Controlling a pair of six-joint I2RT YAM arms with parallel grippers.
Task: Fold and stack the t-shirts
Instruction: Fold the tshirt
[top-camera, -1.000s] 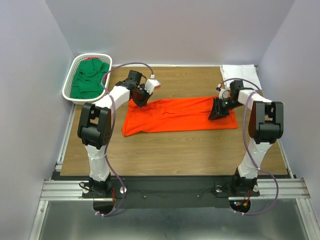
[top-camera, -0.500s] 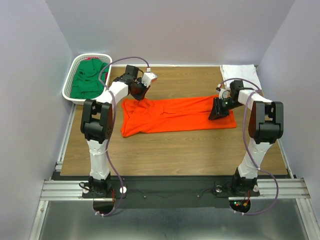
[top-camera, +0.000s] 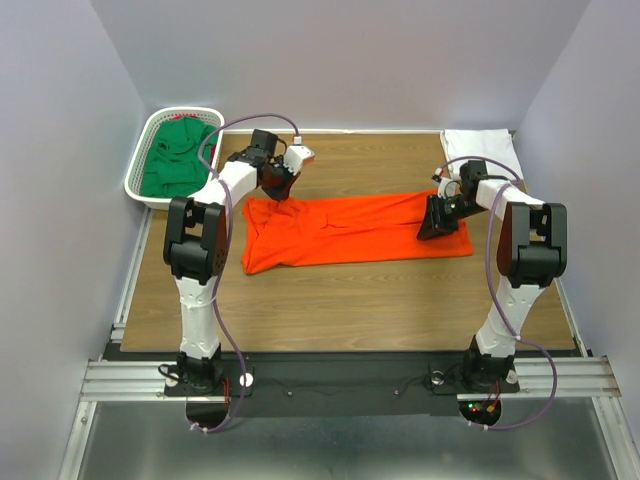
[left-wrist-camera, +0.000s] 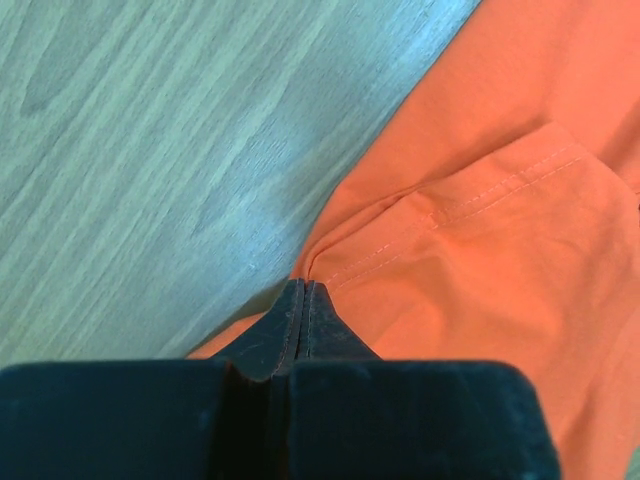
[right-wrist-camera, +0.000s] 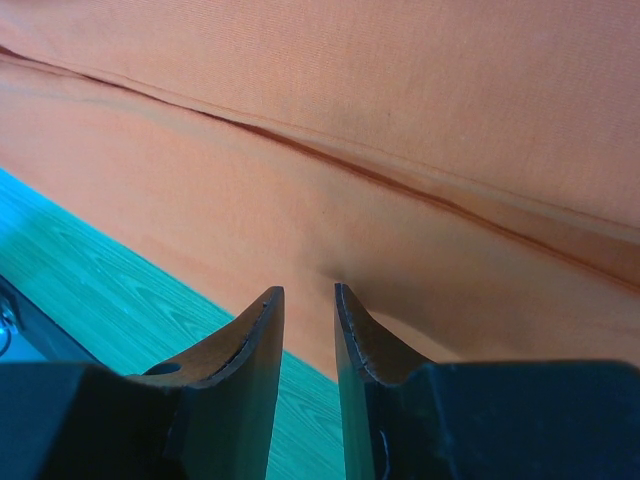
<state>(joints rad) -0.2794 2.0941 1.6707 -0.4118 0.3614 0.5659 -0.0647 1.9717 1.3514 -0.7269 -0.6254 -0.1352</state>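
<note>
Left pincer drawn back, gripping orange-red t-shirt, right pincer part open above it

A wood-grain table fills the middle of the top view. An orange-red t-shirt lies spread lengthwise across its centre, from left of middle almost to the right edge, with bare wood above and below it. A folded white t-shirt rests in the upper right corner. A white plastic mesh basket sits at the upper left corner.
</note>
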